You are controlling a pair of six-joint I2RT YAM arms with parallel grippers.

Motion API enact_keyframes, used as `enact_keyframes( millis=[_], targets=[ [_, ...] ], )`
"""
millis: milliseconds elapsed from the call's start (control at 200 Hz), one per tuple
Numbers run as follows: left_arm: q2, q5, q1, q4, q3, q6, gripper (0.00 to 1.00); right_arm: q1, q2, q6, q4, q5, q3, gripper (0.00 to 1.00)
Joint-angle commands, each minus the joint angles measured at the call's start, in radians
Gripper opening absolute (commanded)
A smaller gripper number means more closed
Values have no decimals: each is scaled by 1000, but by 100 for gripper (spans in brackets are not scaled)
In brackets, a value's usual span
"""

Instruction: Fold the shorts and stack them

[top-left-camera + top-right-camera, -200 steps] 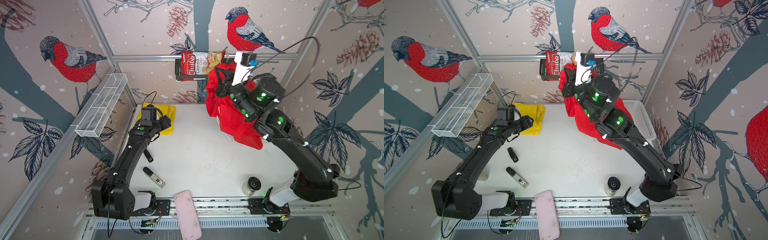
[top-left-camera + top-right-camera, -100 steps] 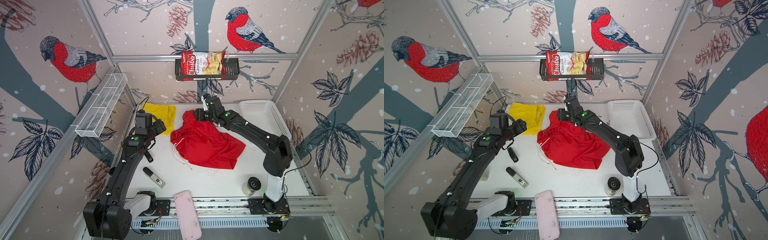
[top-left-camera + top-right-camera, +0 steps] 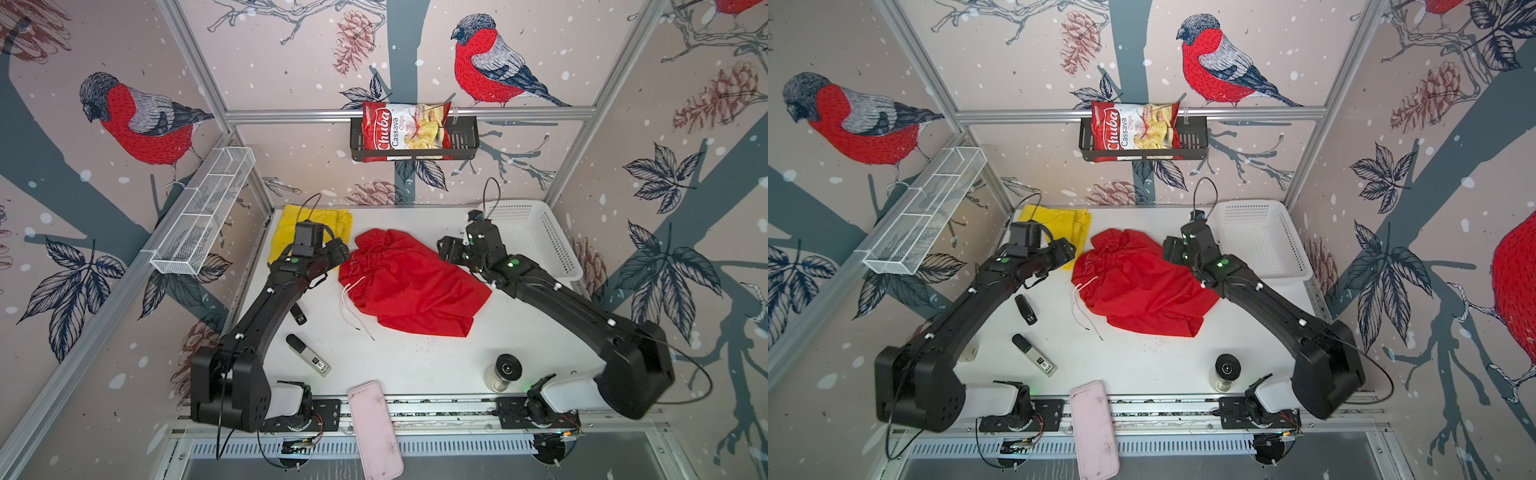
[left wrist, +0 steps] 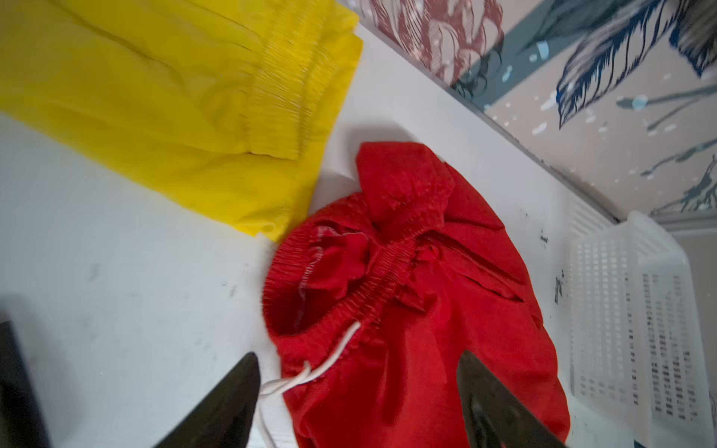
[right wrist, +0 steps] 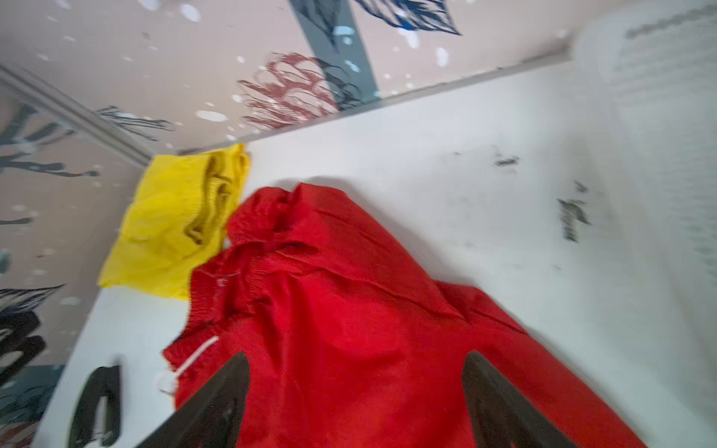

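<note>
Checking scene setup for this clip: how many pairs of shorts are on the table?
2. The yellow shorts lie flat in the table's far left corner; the red shorts lie crumpled at its middle, beside them. Another pair hidden underneath cannot be ruled out.

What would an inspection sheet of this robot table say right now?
Surface: white table, scuffed and specked.
Job's things: red shorts crumpled mid-table, drawstring trailing; yellow shorts flat in the far left corner, edges meeting.
Clutter: black fob, grey stick, jar, pink case, white basket.
Grippers: left gripper and right gripper open, empty, flanking the red shorts.
Cables: wire loop above the right arm.
Surroundings: bird wallpaper, chips bag in black rack, wire shelf.
</note>
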Motion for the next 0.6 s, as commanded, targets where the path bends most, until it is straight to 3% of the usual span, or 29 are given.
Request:
enact_keyframes(
  millis=[0, 175, 280, 360, 595],
  targets=[
    [111, -21, -80, 31, 95, -1, 78, -41, -110, 0, 0, 114, -117, 86],
    [343, -125, -176, -16, 260, 0, 77, -127, -293, 13, 62, 112, -290, 88],
    [494, -65, -190, -89, 392, -24, 73, -170, -351, 3, 85, 97, -347, 88],
    [586, -84, -213, -122, 472, -27, 73, -196, -362, -7, 95, 81, -373, 89],
    [764, -332, -219, -213, 670, -6, 72, -248, -339, -24, 141, 12, -423, 89]
  ],
)
